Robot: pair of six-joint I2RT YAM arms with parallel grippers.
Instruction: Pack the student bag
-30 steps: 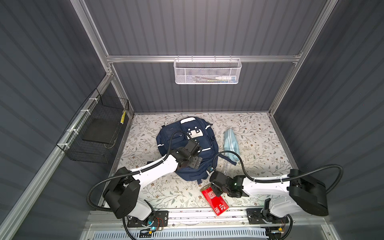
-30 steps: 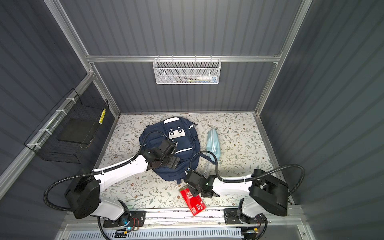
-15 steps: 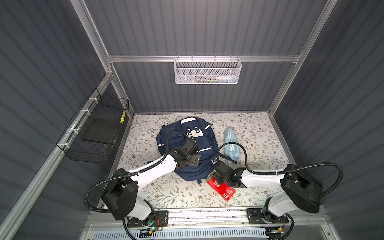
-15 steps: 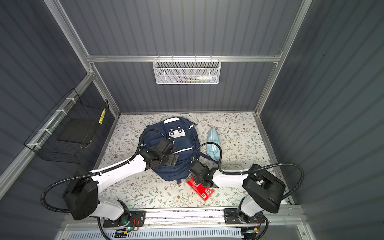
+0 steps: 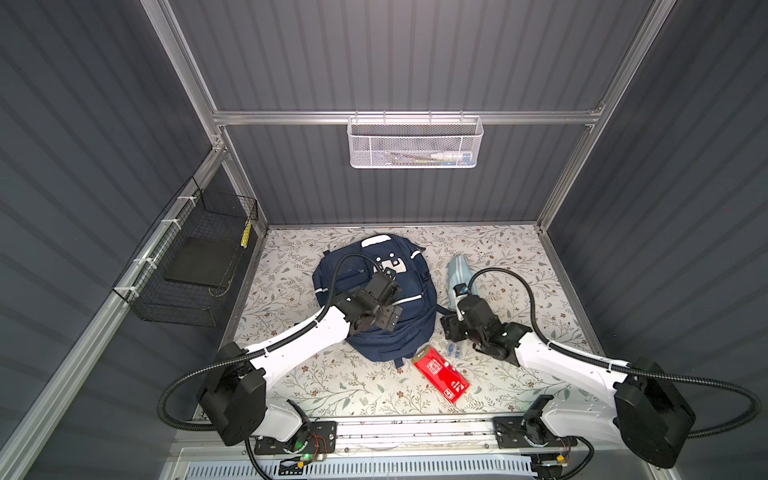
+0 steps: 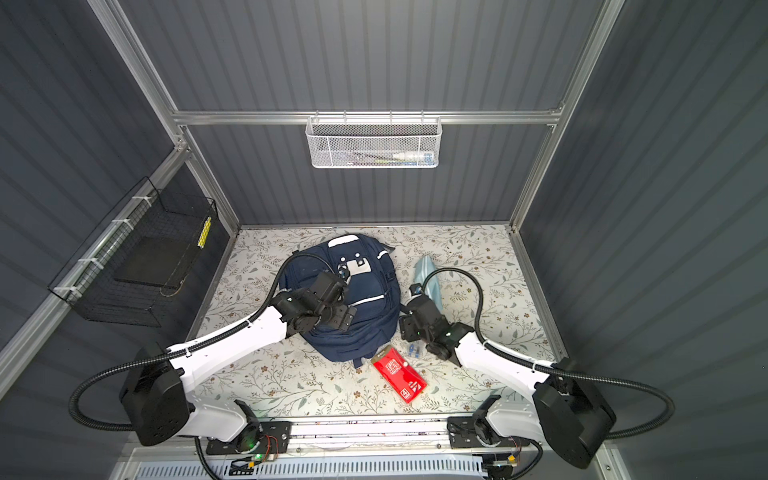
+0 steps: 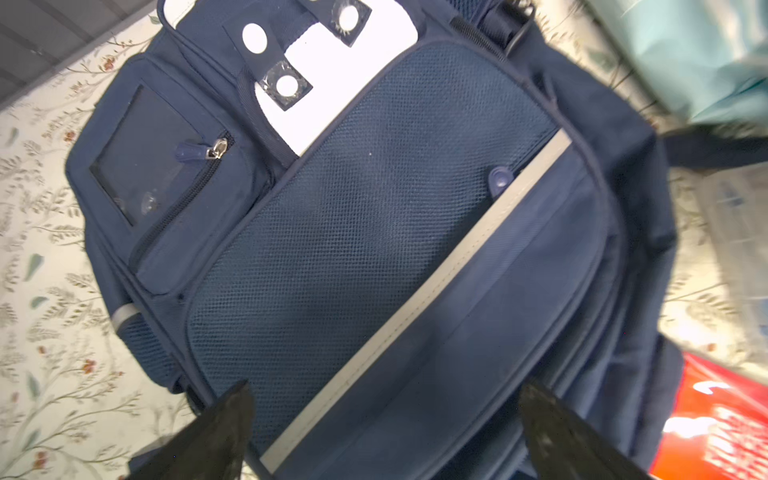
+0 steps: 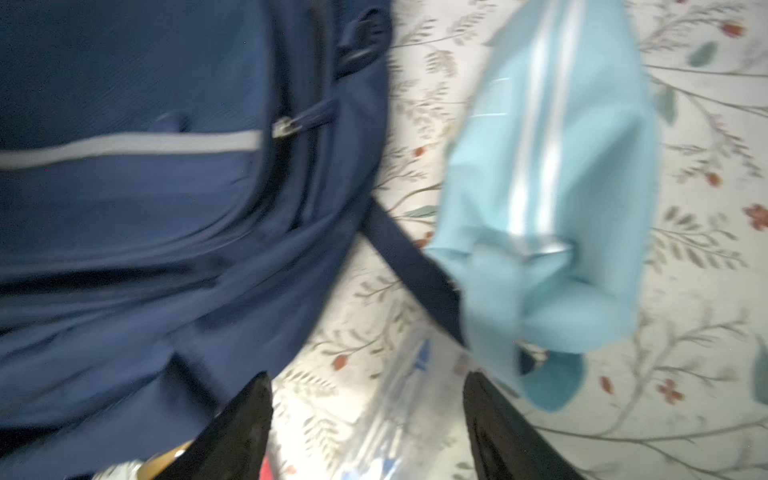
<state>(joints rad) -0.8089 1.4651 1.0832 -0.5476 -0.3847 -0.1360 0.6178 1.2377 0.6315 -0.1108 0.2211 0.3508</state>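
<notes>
The student bag (image 5: pixel 411 328) (image 6: pixel 374 328) (image 7: pixel 374 232) (image 8: pixel 124 208), a navy backpack with white stripes, lies flat on the floral table, zips closed. My left gripper (image 5: pixel 385 286) (image 6: pixel 332 286) (image 7: pixel 386 388) hovers open over its front pocket and holds nothing. My right gripper (image 5: pixel 455 324) (image 6: pixel 411 328) (image 8: pixel 365 376) stands open and empty just right of the bag. It is above a small clear pack (image 5: pixel 454 352) (image 8: pixel 399 407) with blue pieces in it. A red pack (image 5: pixel 440 374) (image 6: pixel 399 374) lies free at the bag's near right corner.
A light-blue pouch (image 5: pixel 459 270) (image 8: pixel 561 187) lies right of the bag, over one strap. A white mesh basket (image 5: pixel 413 143) with pens hangs on the back wall. On the left wall a black wire basket (image 5: pixel 195 270) holds a dark flat item.
My right gripper slid the red pack toward the bag, opened, let it go and moved on toward the pouch. The left gripper stayed over the bag.
</notes>
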